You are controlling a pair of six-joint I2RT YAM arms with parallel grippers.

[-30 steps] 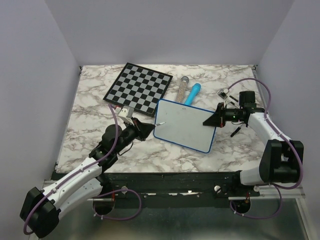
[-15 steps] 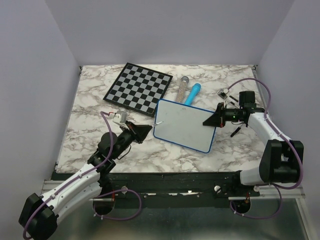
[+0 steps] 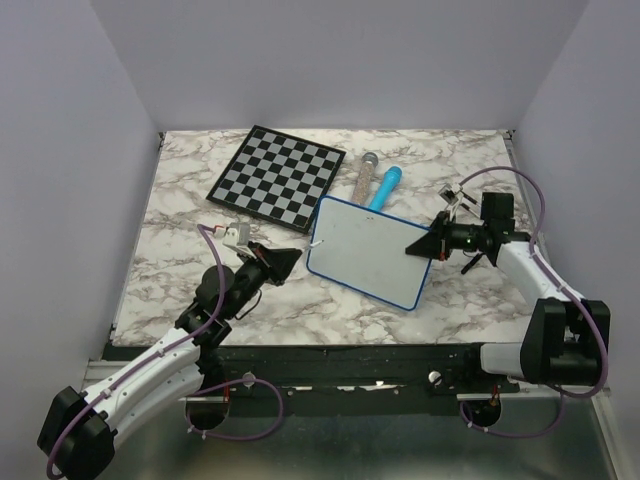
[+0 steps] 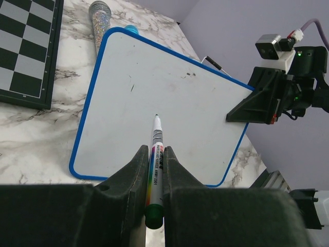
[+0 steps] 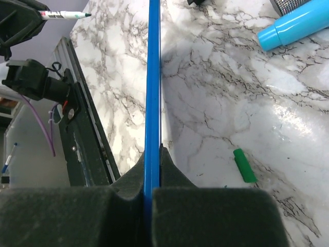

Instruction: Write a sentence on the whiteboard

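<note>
- The whiteboard (image 3: pixel 368 252) is being held up above the counter, right of its middle, turned at a slant, with one rounded corner reaching toward the near edge.
- The right tool (image 3: pixel 424 243) is pinching shut on the whiteboard's thin blue rim at its right-hand side; the right wrist view is showing that rim edge-on between the fingers.
- The left tool (image 4: pixel 154 170) is clamping shut around a slim marker (image 4: pixel 156 146), whose tip is pointing at the whiteboard from just off its left side, apart from the surface.
- The smooth white face is showing only a few small dark marks (image 4: pixel 132 87).
- Bare marble is lying open along the left edge and in a strip along the near edge.
- A flat checkered chessboard (image 3: pixel 278 176) is sitting toward the far edge, with a glittery tube (image 3: pixel 362 178) and a blue tube (image 3: pixel 386 186) crowding just beyond the whiteboard's far side.
- A small green cap (image 5: pixel 244 165) is resting on the marble near the right edge.
</note>
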